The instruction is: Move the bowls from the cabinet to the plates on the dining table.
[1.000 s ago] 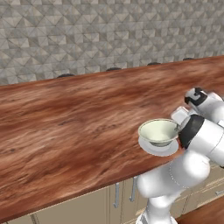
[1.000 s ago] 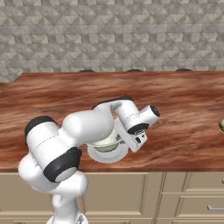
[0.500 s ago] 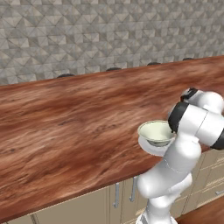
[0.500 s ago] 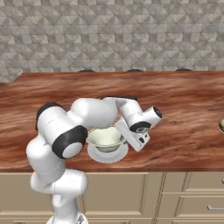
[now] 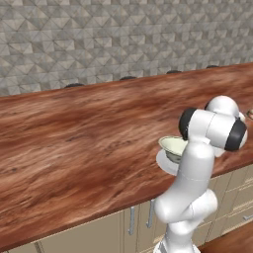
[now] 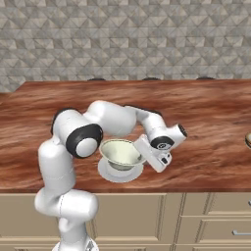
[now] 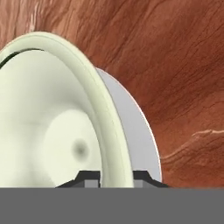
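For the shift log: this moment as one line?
pale green bowl: on white plate | end effector: straddling bowl rim | dining table

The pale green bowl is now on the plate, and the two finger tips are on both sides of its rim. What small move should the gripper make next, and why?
Probably open the gripper a little wider, then lift it straight off. The bowl already sits in the plate on the dining table, so it seems delivered, but the fingertips straddle its rim closely; pulling away now could drag or tip it.
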Robot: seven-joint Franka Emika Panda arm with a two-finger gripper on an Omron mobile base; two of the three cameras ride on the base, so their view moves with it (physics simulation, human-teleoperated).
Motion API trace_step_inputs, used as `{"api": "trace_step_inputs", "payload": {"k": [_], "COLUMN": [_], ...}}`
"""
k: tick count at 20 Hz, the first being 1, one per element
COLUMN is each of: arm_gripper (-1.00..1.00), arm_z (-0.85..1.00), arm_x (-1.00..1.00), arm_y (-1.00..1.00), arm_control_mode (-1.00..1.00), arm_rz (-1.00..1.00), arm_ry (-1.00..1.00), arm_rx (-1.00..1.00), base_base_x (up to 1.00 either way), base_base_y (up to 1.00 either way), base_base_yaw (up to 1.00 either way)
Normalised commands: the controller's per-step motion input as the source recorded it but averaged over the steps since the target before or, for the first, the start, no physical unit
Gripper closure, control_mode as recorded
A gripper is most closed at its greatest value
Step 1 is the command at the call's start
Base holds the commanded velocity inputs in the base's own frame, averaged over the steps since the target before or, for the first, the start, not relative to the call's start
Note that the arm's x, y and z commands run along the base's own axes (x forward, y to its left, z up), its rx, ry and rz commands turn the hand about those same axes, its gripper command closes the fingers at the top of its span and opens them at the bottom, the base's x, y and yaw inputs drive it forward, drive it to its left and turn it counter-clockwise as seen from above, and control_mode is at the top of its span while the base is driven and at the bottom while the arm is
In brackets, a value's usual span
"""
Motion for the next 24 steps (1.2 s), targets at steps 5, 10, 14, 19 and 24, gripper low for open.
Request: {"api": "trace_step_inputs", "payload": {"k": [5,10,14,19,24], "arm_gripper": [-1.0,-1.0,-1.0,-1.0,-1.0], "arm_z": [-0.29,0.25,0.34,0.21,0.23], "arm_x": [-0.19,0.0,0.0,0.01,0.0], "arm_y": [0.17,0.02,-0.01,-0.12,-0.27], "arm_control_mode": [-1.0,-1.0,-1.0,-1.0,-1.0], "arm_rz": [0.1,0.08,0.09,0.11,0.13], "arm_ry": [-0.06,-0.08,-0.08,-0.08,-0.07], "arm_rx": [0.01,0.01,0.0,-0.02,-0.04], "base_base_x": [0.0,0.0,0.0,0.0,0.0], "base_base_y": [0.0,0.0,0.0,0.0,0.0], "base_base_yaw": [0.0,0.0,0.0,0.0,0.0]}}
